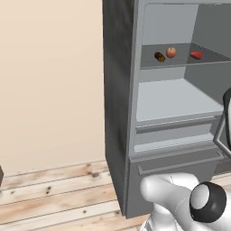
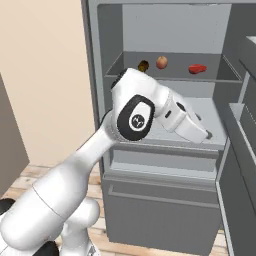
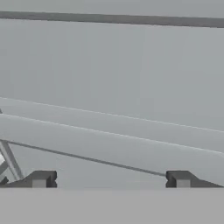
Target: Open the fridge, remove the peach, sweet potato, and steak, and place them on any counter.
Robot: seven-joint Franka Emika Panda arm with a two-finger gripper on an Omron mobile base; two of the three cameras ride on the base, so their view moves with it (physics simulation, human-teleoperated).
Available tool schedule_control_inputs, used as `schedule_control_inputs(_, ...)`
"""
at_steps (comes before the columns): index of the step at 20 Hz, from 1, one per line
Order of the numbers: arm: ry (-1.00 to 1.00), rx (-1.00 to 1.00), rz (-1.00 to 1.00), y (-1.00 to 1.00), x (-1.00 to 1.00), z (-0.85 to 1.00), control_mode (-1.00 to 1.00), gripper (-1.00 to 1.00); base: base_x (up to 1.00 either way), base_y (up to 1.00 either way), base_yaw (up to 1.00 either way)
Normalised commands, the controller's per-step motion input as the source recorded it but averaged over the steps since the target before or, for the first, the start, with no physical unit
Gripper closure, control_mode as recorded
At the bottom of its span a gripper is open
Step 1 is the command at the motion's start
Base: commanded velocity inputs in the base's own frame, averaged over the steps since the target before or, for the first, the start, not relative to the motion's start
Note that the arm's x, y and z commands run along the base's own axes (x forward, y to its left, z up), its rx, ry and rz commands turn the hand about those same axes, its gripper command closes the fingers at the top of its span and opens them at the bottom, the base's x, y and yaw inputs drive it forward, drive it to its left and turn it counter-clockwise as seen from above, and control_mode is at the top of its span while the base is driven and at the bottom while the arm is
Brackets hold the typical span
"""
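The fridge (image 1: pixel 119 90) stands open, its light grey inside showing. On its upper shelf the sweet potato (image 1: pixel 159 57) lies at the left, the peach (image 1: pixel 171 52) beside it and the steak (image 1: pixel 196 55) to the right. From the other side the same row appears: sweet potato (image 2: pixel 143 65), peach (image 2: pixel 161 62), steak (image 2: pixel 197 68). My gripper (image 3: pixel 111 180) is open, its fingertips (image 3: pixel 41 179) wide apart with nothing between them, facing grey fridge panels. My hand (image 2: pixel 200 131) is in front of the fridge, not over a shelf. The counter is out of view.
The fridge's open door (image 2: pixel 240 150) with its bins stands at the right. A bottom drawer (image 2: pixel 160 210) sits under the shelves. A beige wall (image 1: pixel 49 81) and wooden floor (image 1: pixel 54 194) lie to the left.
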Motion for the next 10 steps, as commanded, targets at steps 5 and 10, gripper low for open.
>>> schedule_control_inputs(5,-0.09,0.22,0.70,0.74,0.09,-0.14,-1.00,-1.00,0.00,0.00,0.00)
schedule_control_inputs(10,0.00,0.23,0.93,0.43,0.00,-0.69,-1.00,-1.00,0.00,0.00,0.00)
